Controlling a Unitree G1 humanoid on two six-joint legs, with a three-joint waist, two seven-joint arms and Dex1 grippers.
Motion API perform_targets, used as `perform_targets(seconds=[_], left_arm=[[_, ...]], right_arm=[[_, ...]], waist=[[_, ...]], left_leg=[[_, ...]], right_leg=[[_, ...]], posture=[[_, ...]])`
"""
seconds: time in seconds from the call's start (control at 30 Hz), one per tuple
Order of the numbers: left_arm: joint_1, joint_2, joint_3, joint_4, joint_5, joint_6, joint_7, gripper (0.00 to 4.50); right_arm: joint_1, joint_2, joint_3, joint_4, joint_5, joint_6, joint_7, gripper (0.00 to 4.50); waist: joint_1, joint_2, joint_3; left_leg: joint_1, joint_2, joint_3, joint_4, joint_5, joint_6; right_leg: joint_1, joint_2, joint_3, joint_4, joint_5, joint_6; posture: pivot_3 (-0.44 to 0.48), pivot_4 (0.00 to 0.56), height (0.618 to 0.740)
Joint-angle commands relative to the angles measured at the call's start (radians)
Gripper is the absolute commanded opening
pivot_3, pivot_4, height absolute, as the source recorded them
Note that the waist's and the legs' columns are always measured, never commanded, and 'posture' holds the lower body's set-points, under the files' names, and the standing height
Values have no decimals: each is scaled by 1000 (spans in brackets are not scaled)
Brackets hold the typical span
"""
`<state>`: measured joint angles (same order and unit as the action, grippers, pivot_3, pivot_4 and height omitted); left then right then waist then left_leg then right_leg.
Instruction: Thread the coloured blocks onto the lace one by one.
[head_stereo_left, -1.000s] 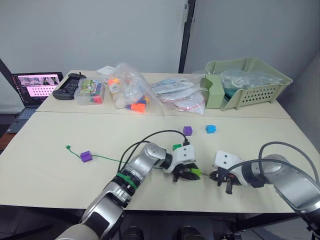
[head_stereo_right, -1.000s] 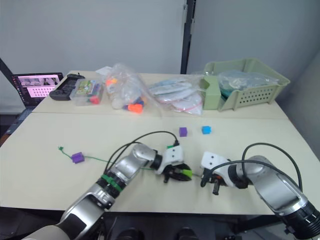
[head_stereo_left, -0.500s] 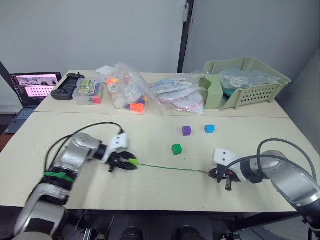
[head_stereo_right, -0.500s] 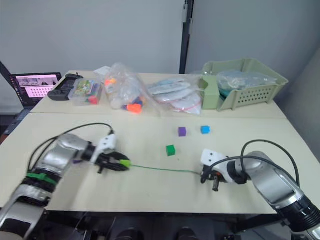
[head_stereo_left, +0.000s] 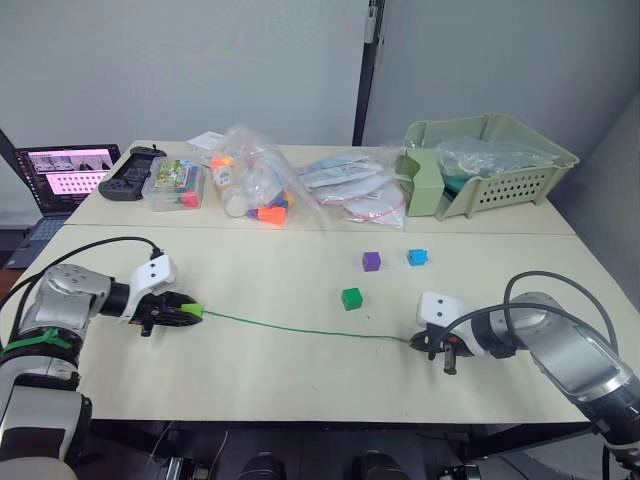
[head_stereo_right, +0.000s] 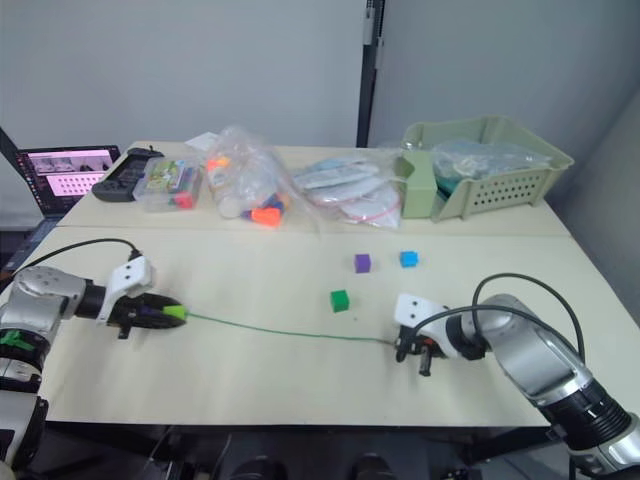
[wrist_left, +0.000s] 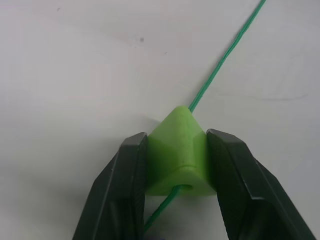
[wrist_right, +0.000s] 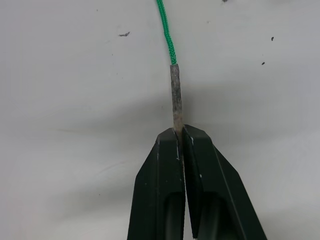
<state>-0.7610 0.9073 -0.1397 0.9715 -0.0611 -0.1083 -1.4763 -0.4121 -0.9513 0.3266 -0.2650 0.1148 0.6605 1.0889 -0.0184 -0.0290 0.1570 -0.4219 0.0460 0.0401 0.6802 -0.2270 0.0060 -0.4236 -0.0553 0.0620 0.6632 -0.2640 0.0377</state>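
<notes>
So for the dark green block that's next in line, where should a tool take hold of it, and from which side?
The dark green block sits flat on the table, clear of the purple block and the blue block. Probably best to come from above and pinch two opposite side faces. Where its hole runs can't be made out, so pick the faces that leave it open for the lace.
</notes>
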Motion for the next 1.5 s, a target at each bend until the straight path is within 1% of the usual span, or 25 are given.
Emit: perform_targets(seconds=[0.03, 0.13, 0.17, 0.3, 0.37, 0.47, 0.57, 0.63, 0.7, 0.8, 0.9, 0.97, 1.1, 1.2, 1.27, 1.33, 1.5], left_arm=[[-44, 22, 29, 21, 3, 12, -32, 3364], [-85, 19, 53, 10, -19, 30, -59, 4332], [-98, 16, 62, 1, -29, 40, -67, 4421], [-138, -22, 105, -103, -107, 155, -125, 4421], [-120, -51, 104, -205, -131, 193, -131, 4421], [-63, -124, 78, -428, -172, 269, -118, 4421], [-10, -197, 54, -600, -201, 326, -83, 4421], [31, -271, 15, -712, -209, 350, -42, 4421], [61, -346, -15, -781, -215, 360, 6, 4421], [101, -451, -88, -822, -179, 325, 68, 4421], [112, -511, -132, -822, -155, 308, 115, 4421], [112, -556, -165, -792, -132, 281, 150, 4421], [112, -605, -200, -744, -98, 248, 195, 4421], [113, -635, -229, -696, -65, 213, 221, 3598], [124, -645, -252, -696, -46, 192, 229, 2989], [140, -652, -267, -712, -39, 187, 235, 2989], [149, -657, -260, -721, -51, 210, 253, 2989]], right_arm=[[-17, 5, -9, -6, -8, -12, 8, 0], [-21, 8, -10, -7, -13, -11, 14, 0], [-21, 9, -11, -9, -13, -10, 17, 0], [-29, 6, -18, -19, -12, -1, 28, 0], [-34, 4, -20, -30, -8, 10, 35, 0], [-53, 11, -19, -62, 10, 42, 47, 0], [-74, 27, -15, -82, 14, 67, 50, 0], [-83, 32, -12, -94, 17, 83, 52, 0], [-89, 33, -9, -104, 20, 94, 54, 0], [-95, 38, 2, -121, 28, 108, 52, 0], [-102, 44, 10, -137, 36, 125, 49, 0], [-107, 51, 11, -154, 46, 143, 46, 0], [-104, 50, 7, -179, 52, 168, 43, 0], [-102, 46, 7, -191, 60, 181, 38, 0], [-102, 45, 7, -197, 64, 189, 35, 0], [-104, 45, 7, -201, 69, 195, 32, 0], [-106, 41, 7, -205, 74, 201, 27, 0]], waist=[[4, 0, 0], [7, -2, 1], [8, -2, 1], [12, -3, 1], [12, -3, 1], [11, -3, 1], [7, -3, 1], [6, -3, 1], [7, -3, 1], [7, -3, 1], [6, -3, 1], [6, -3, 1], [7, -3, 1], [7, -3, 1], [7, -3, 1], [7, -3, 1], [7, -3, 1]], left_leg=[[0, 0, 0, 0, 0, 0], [-1, 0, 1, 0, 0, 0], [-1, 0, 1, 0, 0, 0], [-2, 0, 1, 1, 0, 0], [-2, 0, 1, 1, 0, 0], [-2, 0, 1, 1, 0, 0], [-2, 0, 0, 1, 0, 0], [-2, 0, -1, 1, 0, 0], [-2, -1, -1, 1, 0, 0], [-2, -1, -1, 1, 0, 0], [-2, -2, -2, 1, 0, 0], [-2, -2, -2, 1, 0, 0], [-1, -2, -2, 1, 0, 0], [-1, -2, -2, 1, 0, 0], [-1, -2, -2, 1, 0, 0], [-2, -3, -2, 1, 0, 0], [-1, -2, -3, 1, 0, 0]], right_leg=[[0, 0, 0, 0, 0, 0], [0, 0, 0, 0, 0, 0], [0, 0, 0, 0, 0, 0], [0, -1, -1, 0, 0, 0], [0, -1, 0, 0, 0, 0], [0, -1, 0, 0, 0, 0], [0, -1, 0, 0, 0, 0], [0, -1, 0, 1, 0, 0], [0, -1, 0, 1, 0, 0], [0, -1, 0, 0, 0, 0], [0, -1, 0, 0, 0, 0], [0, -1, 1, 0, 0, 0], [1, -1, 1, 0, 0, 0], [1, -1, 1, 0, 0, 0], [1, -1, 1, 0, 0, 0], [1, -1, 1, 0, 0, 0], [1, -1, 1, 0, 0, 0]], posture=[[0, 150, 732], [0, 150, 732], [0, 150, 732], [0, 150, 732], [0, 150, 732], [0, 150, 732], [0, 150, 732], [0, 150, 732], [0, 150, 732], [0, 150, 732], [0, 150, 732], [0, 150, 732], [0, 150, 732], [0, 150, 732], [0, 150, 732], [0, 150, 732], [0, 150, 732]])
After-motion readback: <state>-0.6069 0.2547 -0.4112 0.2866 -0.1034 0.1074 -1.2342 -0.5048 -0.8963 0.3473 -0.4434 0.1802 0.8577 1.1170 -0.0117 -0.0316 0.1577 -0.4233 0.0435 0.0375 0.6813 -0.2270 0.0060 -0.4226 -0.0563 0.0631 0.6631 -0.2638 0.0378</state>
